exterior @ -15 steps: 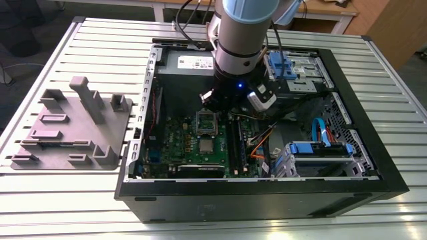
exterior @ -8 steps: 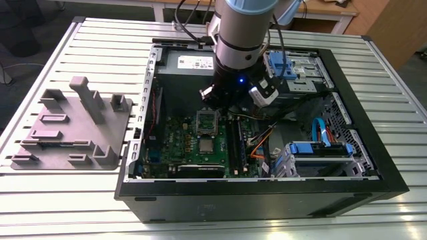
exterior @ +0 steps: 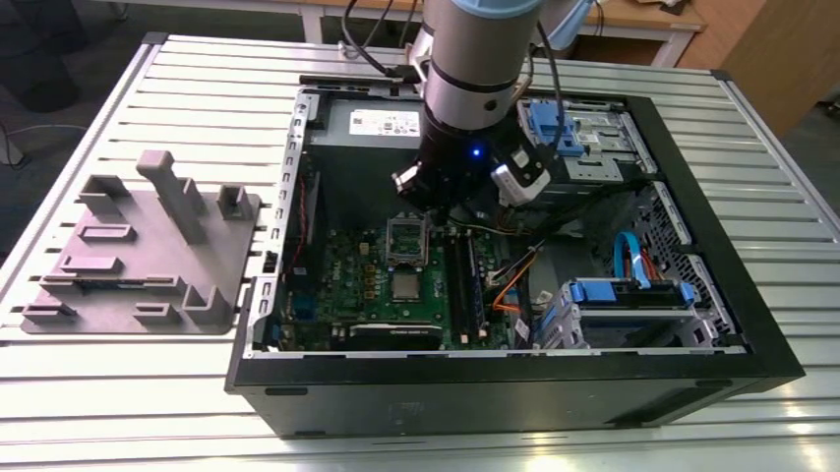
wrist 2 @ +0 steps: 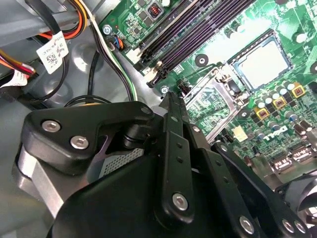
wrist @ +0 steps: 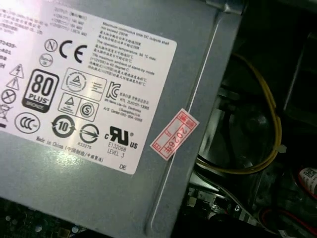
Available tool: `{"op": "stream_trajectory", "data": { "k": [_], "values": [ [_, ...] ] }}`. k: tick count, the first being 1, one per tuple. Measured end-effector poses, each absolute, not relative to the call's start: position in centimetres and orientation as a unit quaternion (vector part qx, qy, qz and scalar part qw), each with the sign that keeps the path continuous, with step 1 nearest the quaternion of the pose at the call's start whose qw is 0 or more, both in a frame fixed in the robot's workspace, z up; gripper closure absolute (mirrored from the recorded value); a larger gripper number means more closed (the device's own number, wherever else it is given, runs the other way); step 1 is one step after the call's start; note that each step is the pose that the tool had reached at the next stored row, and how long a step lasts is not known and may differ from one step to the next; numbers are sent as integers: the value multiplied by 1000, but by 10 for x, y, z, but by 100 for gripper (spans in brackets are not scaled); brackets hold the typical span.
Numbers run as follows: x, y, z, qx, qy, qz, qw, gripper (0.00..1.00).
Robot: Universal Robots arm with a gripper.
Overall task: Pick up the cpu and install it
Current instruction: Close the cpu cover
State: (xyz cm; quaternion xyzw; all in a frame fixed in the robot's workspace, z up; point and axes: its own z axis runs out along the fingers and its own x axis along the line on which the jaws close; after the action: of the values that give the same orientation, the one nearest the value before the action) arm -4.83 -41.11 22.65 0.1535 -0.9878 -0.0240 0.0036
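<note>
At the bench's left edge in the exterior view, a grey holder [exterior: 138,251] is laid flat, apart from the computer case [exterior: 512,393]. Inside the case, the cpu [exterior: 405,286] is seated in the green board's socket [exterior: 405,258], presumably installed. The gripper [exterior: 440,202] is hung just above the socket's far end; it is fully shut, holding nothing.

We see a ribbed, pale metal table [exterior: 157,108] filling most of the exterior view, evenly lit from above. Beyond its far edge stands a light wooden desk [exterior: 643,22] on white legs, with a wooden cabinet panel [exterior: 774,49] at the exterior view's right. A dark floor [exterior: 66,49] shows behind.
</note>
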Motion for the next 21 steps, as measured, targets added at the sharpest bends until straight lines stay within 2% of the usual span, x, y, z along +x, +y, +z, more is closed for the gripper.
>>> {"op": "stream_trajectory", "data": {
  "k": [21],
  "values": [
    [-47, -403, 217, 207, -978, -24, 4, 90]
  ]
}}
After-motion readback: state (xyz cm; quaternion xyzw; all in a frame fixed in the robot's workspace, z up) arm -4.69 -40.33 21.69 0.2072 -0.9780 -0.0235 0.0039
